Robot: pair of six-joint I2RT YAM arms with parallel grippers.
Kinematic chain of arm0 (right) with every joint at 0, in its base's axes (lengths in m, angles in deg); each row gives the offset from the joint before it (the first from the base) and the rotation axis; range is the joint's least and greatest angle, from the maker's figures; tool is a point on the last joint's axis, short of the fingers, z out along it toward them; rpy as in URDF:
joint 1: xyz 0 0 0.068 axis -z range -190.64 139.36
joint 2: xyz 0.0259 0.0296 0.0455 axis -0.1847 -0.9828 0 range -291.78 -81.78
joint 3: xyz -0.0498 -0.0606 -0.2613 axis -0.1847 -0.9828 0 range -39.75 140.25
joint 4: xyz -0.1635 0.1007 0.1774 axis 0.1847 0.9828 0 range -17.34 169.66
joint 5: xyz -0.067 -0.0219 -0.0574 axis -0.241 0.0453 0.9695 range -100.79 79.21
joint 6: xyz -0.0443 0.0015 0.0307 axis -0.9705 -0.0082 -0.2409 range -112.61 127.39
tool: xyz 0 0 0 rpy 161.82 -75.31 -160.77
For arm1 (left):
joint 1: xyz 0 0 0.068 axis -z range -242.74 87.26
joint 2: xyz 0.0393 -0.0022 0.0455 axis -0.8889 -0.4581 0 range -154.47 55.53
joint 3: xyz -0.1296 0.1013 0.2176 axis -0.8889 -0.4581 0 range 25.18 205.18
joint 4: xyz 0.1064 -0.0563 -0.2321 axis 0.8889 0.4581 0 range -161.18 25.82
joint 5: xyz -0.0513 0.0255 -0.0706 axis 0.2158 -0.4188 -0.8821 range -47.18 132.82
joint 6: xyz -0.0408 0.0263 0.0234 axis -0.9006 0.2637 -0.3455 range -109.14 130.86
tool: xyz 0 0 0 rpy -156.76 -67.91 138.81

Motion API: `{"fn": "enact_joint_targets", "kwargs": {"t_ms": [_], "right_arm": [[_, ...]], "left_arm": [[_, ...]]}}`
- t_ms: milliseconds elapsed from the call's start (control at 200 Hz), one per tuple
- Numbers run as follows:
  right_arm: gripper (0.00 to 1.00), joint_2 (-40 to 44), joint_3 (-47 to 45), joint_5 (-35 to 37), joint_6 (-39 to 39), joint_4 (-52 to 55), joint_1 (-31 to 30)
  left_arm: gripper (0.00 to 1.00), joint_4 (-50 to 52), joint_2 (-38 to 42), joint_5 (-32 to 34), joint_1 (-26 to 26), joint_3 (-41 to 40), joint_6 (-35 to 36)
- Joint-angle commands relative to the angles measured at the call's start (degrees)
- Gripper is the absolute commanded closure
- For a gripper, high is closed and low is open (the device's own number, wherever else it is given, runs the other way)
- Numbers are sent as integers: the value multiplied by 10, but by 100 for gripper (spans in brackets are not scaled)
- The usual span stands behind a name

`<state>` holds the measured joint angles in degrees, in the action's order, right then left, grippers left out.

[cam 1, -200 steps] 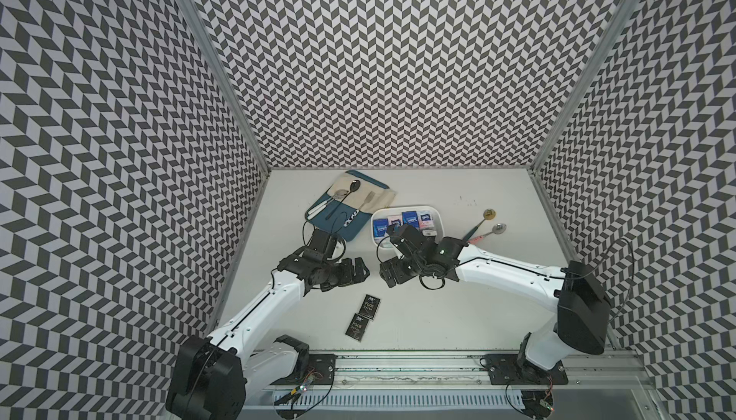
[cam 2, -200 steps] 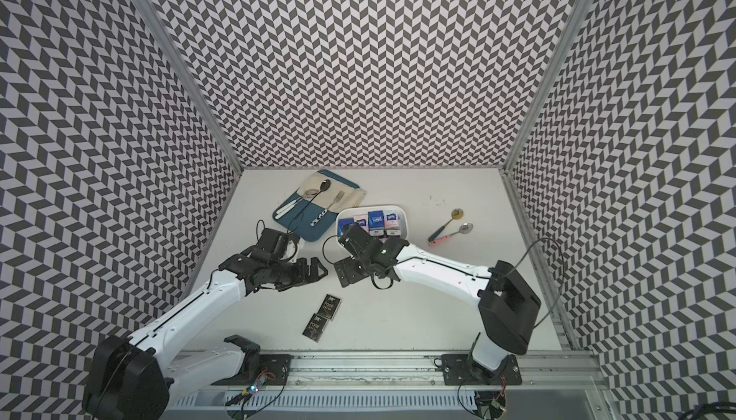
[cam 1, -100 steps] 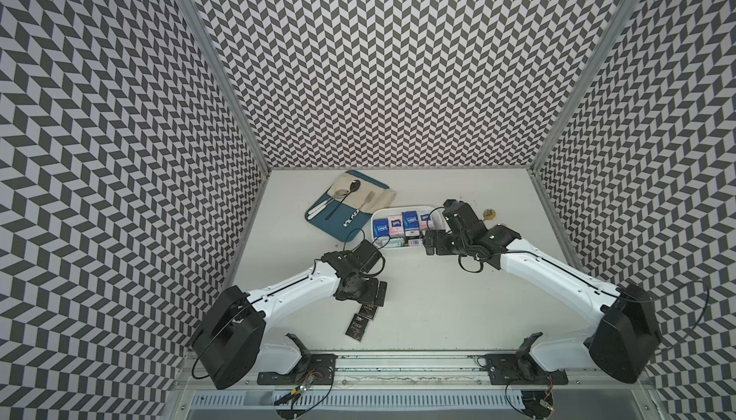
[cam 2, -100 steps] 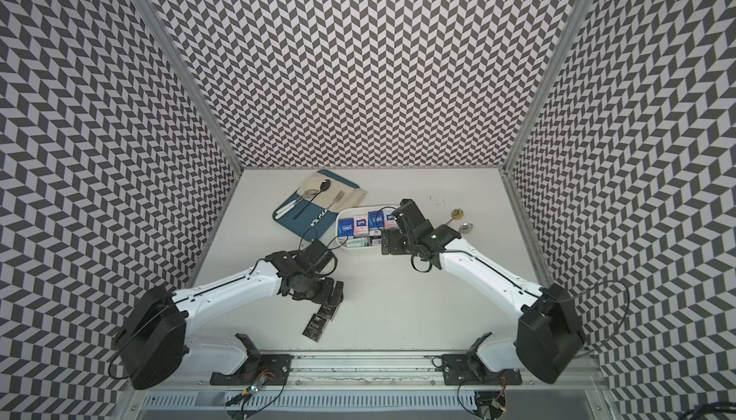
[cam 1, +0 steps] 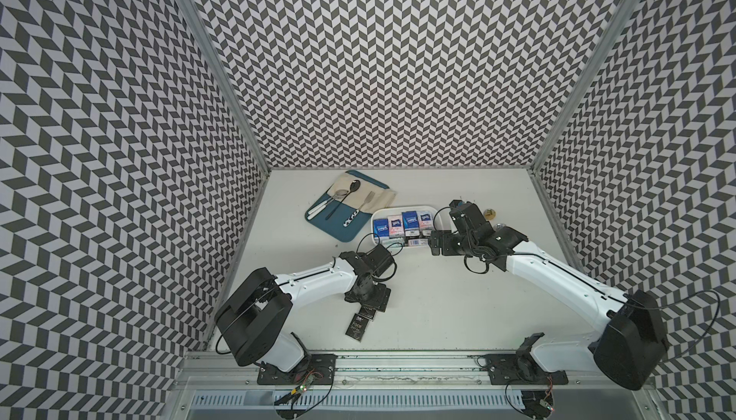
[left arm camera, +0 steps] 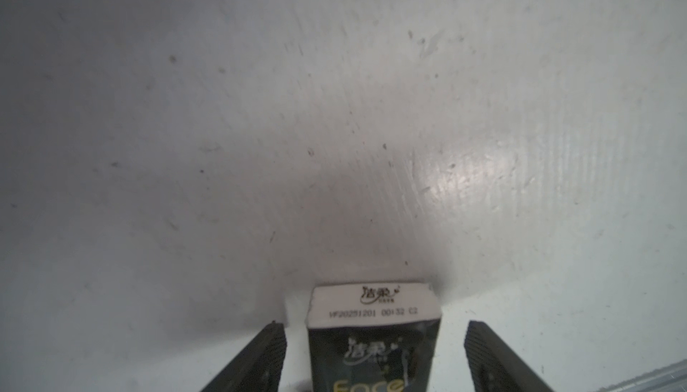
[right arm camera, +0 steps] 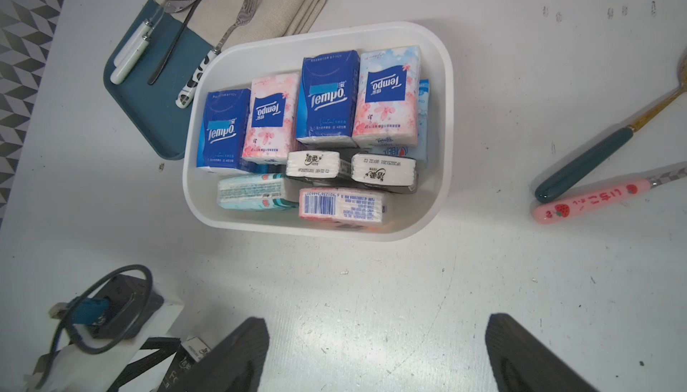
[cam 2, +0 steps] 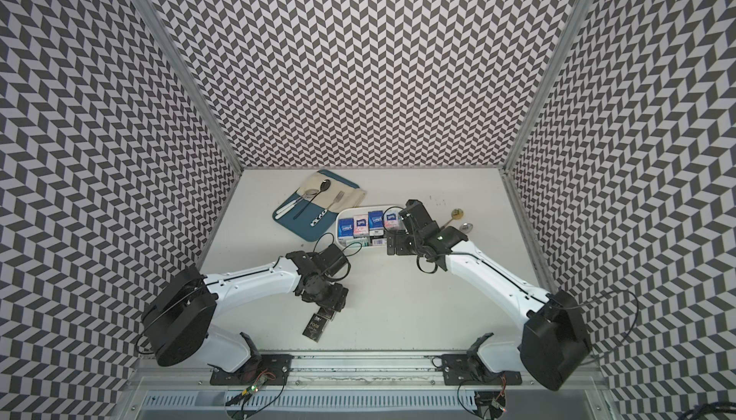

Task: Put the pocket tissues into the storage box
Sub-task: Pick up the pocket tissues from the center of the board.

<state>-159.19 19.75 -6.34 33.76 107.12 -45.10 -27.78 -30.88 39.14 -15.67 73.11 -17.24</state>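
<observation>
Blue tray [right arm camera: 163,119]: far left, carrying cutlery on beige cloth, just beside the storage box [right arm camera: 193,193].
Left claw [left arm camera: 373,325]: partly spread, straddling a black "Face" packet [left arm camera: 373,356] lying on the tabletop [left arm camera: 334,111], clear of it on both sides, gripping nothing.
Second black packet [cam 1: 357,327]: flat on the tabletop, just beside the first.
Storage box: crowded with pocket tissues [right arm camera: 327,96], blue, pink, teal and black.
Right claw [right arm camera: 375,319]: wide open, empty, above bare tabletop near the box.
Green-handled spoon [right arm camera: 583,165], pink-handled spoon [right arm camera: 594,200]: far right, handles touching.
</observation>
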Motion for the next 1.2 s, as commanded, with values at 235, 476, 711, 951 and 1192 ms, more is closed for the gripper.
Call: {"fn": "enact_joint_targets", "kwargs": {"t_ms": [235, 476, 711, 951, 1192], "right_arm": [[4, 10, 5, 10, -11, -4, 13], [4, 19, 5, 15, -13, 2, 22], [4, 15, 4, 17, -16, -3, 32], [5, -1, -4, 10, -18, -23, 54], [5, -17, -1, -5, -25, -35, 83]], "left_arm": [[39, 0, -33, 23, 9, 15, 3], [55, 5, -41, 46, 19, 28, -4], [60, 40, -21, 77, 18, 83, -4], [60, 52, -3, 100, 1, 192, -12], [60, -77, -9, 131, -21, 255, -42]]}}
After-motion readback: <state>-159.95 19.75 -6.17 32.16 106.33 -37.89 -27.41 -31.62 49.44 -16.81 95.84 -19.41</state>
